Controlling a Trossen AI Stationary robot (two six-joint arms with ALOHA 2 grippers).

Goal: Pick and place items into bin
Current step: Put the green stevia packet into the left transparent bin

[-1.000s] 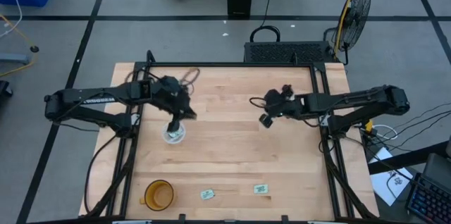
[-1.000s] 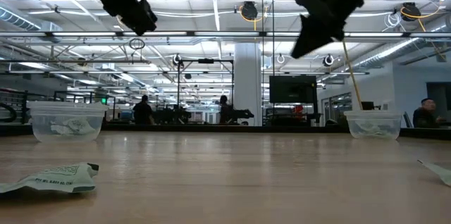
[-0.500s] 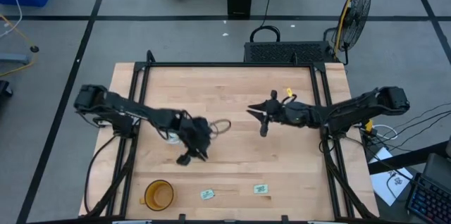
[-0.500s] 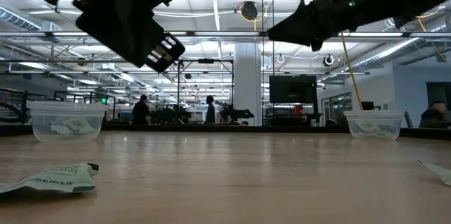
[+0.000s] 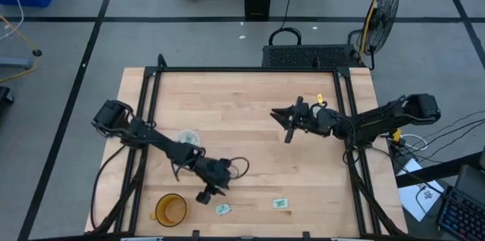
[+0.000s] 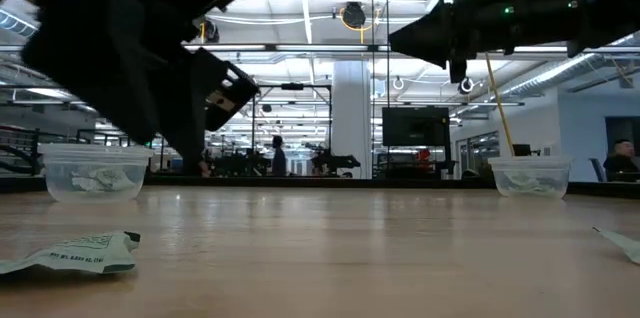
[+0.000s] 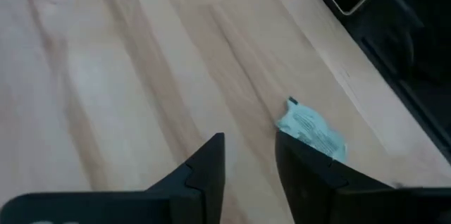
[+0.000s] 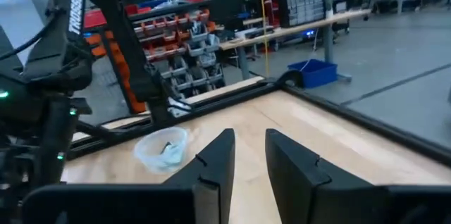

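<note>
Two packets [image 5: 223, 209] [image 5: 281, 204] near orange cup [image 5: 170, 209], left hand [image 5: 204, 194] slightly parted above one, right hand [image 5: 286, 123] parted, empty

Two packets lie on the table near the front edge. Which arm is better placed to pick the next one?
Probably the left: its pincer hangs right beside the small pale green flat packet. The right pincer is raised near mid-table, farther from either packet.

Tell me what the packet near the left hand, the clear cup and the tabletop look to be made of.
Packet: probably thin plastic or foil film, pale green with print, edges crinkled. Clear cup: likely thin plastic, translucent, packets visible through its wall. Tabletop: wood, butcher-block style, judging by its pale glued strips and grain; smooth finish.
</note>
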